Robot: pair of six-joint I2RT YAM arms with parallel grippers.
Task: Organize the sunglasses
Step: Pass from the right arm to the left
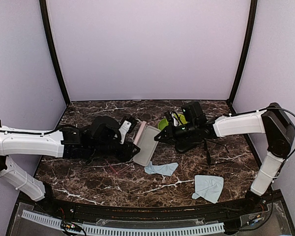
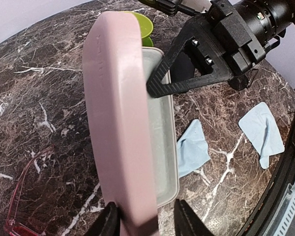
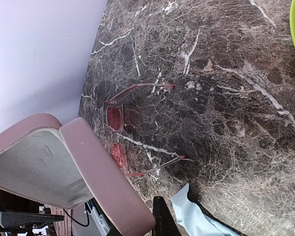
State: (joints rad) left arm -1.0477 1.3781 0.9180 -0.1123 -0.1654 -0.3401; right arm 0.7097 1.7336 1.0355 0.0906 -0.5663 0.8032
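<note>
The left gripper's (image 2: 147, 222) fingers straddle the pink rectangular case's (image 2: 113, 98) lid, pinched or not cannot be told. The right gripper (image 2: 155, 90) grips the case's right edge. Thin red-pink sunglasses (image 3: 113, 118) lie unfolded on the dark marble table (image 3: 236, 123) nearby — light, fragile, probably best taken at the bridge.

The open case (image 1: 146, 142) is held above the middle of my counter (image 1: 88, 183), lid raised on its left. One pair of sunglasses (image 3: 114, 118) lies just front-left of it, the other pair (image 1: 208, 153) well to its right. A bowl (image 1: 166, 123) stands behind-right. One cloth (image 1: 163, 168) lies before the case, a second cloth (image 1: 209, 188) farther front-right.
</note>
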